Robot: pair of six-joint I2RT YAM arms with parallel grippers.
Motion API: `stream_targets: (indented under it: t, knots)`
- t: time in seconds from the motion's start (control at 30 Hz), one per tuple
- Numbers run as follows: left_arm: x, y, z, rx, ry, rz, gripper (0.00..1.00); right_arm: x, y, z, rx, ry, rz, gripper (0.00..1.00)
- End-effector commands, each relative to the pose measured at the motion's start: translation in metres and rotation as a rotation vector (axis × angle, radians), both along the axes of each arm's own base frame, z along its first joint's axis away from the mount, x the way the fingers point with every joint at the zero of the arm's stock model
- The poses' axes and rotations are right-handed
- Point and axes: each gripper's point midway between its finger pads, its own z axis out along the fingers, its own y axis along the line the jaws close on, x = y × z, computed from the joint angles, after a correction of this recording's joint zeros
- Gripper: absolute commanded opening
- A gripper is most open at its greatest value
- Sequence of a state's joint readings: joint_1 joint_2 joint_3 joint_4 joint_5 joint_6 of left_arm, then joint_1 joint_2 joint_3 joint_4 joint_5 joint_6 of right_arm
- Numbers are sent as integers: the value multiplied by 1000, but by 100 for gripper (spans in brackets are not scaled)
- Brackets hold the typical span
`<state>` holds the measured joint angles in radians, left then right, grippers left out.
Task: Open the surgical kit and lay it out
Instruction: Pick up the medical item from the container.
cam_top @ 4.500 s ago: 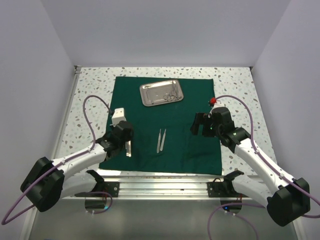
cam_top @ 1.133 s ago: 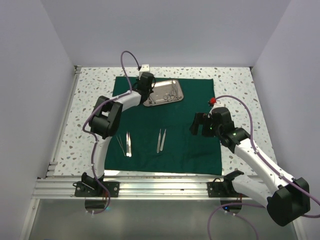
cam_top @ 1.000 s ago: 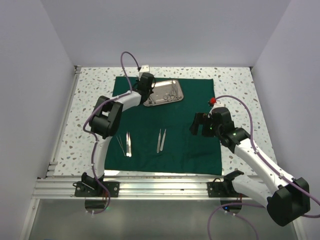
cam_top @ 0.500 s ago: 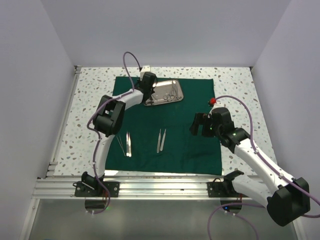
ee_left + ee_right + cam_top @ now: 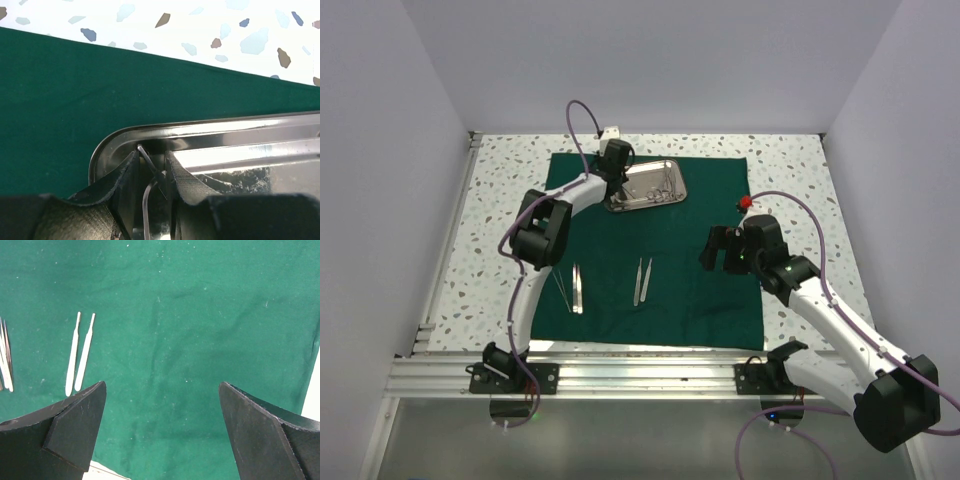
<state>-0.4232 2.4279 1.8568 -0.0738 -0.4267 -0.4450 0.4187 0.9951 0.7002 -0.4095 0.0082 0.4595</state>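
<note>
1. Step: taking tools out of the steel tray [image 5: 225, 127], which sits on the green cloth [image 5: 700, 290] near the desk's far edge.
2. Left jaws sit close around a thin tool [image 5: 145, 152]; I cannot tell if they pinch it.
3. Right jaws are wide open and hold nothing.
4. Next, I think: pinch tight and lift slowly.

no readable text, labels or numbers

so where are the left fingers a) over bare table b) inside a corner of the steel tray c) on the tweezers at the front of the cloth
b, the left wrist view shows the left fingers in a corner of the steel tray, flanking a thin metal instrument
</note>
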Motion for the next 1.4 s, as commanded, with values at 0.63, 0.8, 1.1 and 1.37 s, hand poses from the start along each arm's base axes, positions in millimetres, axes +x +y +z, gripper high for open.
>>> stream_targets:
  t: [0.63, 0.8, 1.1, 1.37]
  knots:
    - [2, 6, -37, 24, 143, -69, 0, 6, 4, 1, 16, -12, -3, 98]
    - [3, 4, -24, 21, 108, -95, 0, 6, 4, 1, 15, -14, -2, 98]
    - [20, -7, 85, -31, -99, -147, 0, 6, 3, 3, 18, -19, -2, 98]
    - [12, -15, 133, -50, -171, -170, 0, 5, 3, 3, 19, -19, -3, 98]
